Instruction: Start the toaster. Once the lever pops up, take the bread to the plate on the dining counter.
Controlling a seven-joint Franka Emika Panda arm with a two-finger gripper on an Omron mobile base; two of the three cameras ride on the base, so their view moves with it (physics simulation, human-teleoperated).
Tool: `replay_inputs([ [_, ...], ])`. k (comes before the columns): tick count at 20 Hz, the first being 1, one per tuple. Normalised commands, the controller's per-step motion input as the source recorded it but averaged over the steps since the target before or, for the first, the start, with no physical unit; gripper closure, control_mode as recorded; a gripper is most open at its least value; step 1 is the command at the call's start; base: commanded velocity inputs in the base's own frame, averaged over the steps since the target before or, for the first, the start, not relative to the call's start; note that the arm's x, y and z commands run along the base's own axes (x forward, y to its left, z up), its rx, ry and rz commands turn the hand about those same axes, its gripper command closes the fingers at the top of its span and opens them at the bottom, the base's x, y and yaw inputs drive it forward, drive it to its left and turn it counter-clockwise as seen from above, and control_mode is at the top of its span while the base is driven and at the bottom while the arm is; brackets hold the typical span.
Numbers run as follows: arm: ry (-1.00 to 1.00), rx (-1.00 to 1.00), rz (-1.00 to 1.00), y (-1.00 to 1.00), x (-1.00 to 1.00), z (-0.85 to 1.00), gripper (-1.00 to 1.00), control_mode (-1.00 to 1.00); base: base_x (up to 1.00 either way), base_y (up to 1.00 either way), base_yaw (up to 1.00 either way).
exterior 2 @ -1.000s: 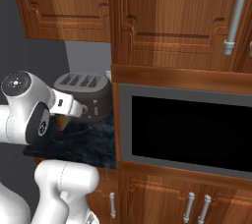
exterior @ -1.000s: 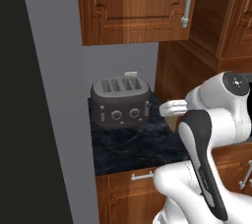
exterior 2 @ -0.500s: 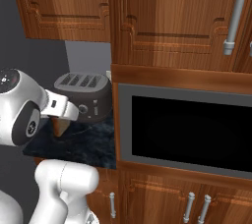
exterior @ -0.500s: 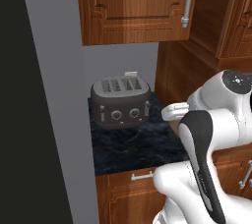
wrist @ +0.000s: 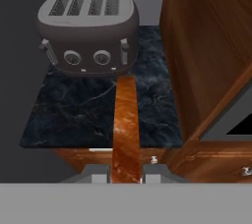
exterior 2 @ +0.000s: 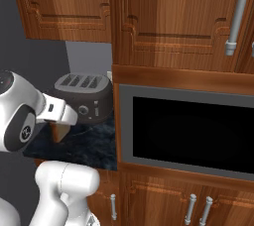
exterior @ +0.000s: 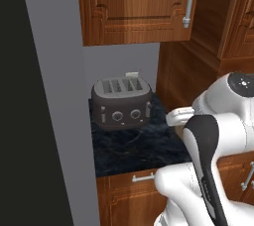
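The dark grey four-slot toaster (exterior: pixel 121 103) (exterior 2: pixel 84 96) (wrist: pixel 87 31) stands at the back of a small dark marble counter (exterior: pixel 134 145), its slots looking empty from above. My gripper (wrist: pixel 125 176) (exterior 2: pixel 59 126) is shut on the bread (wrist: pixel 125 125) (exterior 2: pixel 60 133). The hand view shows the slice edge-on, a brown strip running from between my fingers toward the toaster's front. I hold it over the counter's front part, short of the toaster. The plate and the dining counter are out of view.
A tall wooden cabinet side (wrist: pixel 206 46) walls the counter on the right, with a built-in black-glass oven (exterior 2: pixel 193 131) beyond it. A grey wall (exterior: pixel 54 96) closes the left. Upper cabinets (exterior: pixel 134 2) hang above the toaster.
My hand has drawn back a little from the toaster and sunk slightly, with the bread still in it. The toaster has not moved.
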Motion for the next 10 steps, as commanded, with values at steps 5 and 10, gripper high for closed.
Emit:
replay_inputs([
  [5,0.0,0.0,0.0,-0.09,-0.13,0.0,1.0,-1.0,0.0,0.0,0.0],
  [10,0.0,0.0,0.0,-0.02,-0.06,0.0,1.0,-1.0,0.0,0.0,0.0],
])
